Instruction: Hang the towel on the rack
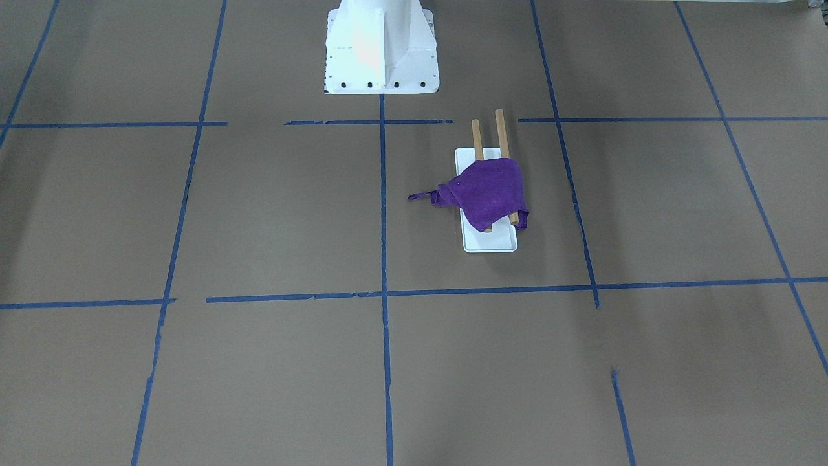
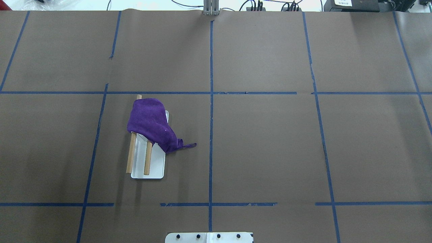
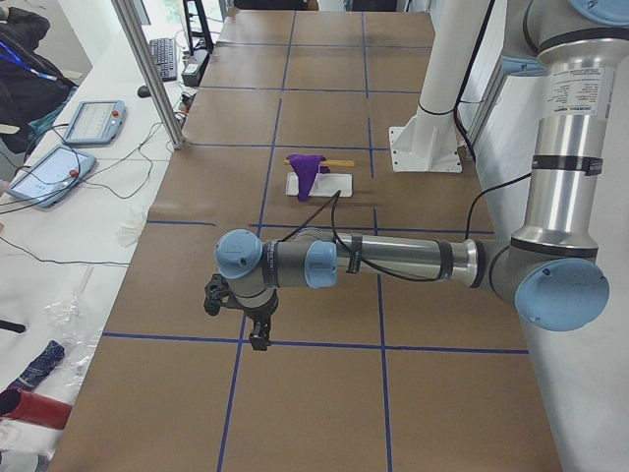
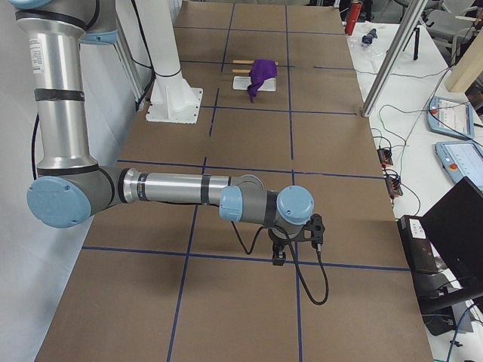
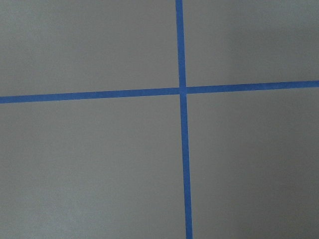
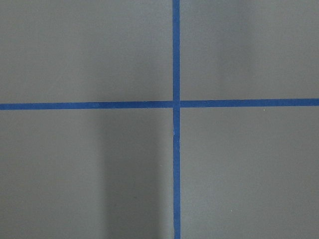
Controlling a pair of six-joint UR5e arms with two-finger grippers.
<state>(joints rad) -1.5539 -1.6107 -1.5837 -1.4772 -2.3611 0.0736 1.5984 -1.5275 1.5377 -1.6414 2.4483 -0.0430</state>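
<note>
The left claw point(image 3: 258, 337) is hanging over the table point(image 3: 314, 393), pointing down, near the table's end on the robot's left. It is showing only in one side view, small and dark, so I cannot tell if its fingers are apart or together. Its wrist camera is looking straight down at brown table and a cross of blue tape point(image 5: 182, 90). Behind the claw, the left arm point(image 3: 393, 261) is reaching out level above the table.

The right claw point(image 4: 280, 256) is doing the same at the other end - hanging down near a tape cross, with the right arm point(image 4: 173, 187) stretching out flat behind it. It too is showing only from the side, so I cannot tell if its fingers are apart or together.

Both claws are sitting well apart from the rack point(image 2: 138, 158). The rack is standing on the robot's left half of the table, out in front of the white pedestal point(image 1: 381, 52). Its two dowels point(image 1: 499, 129) are lying side by side over the white base plate point(image 1: 490, 243).

The purple towel point(image 2: 150, 121) is lying over both dowels, covering the end far from the robot. The ends nearer the robot are sticking out bare. One corner of the towel is trailing off the side toward the table's middle - its thin tip is resting on the table beside the base plate.
</note>
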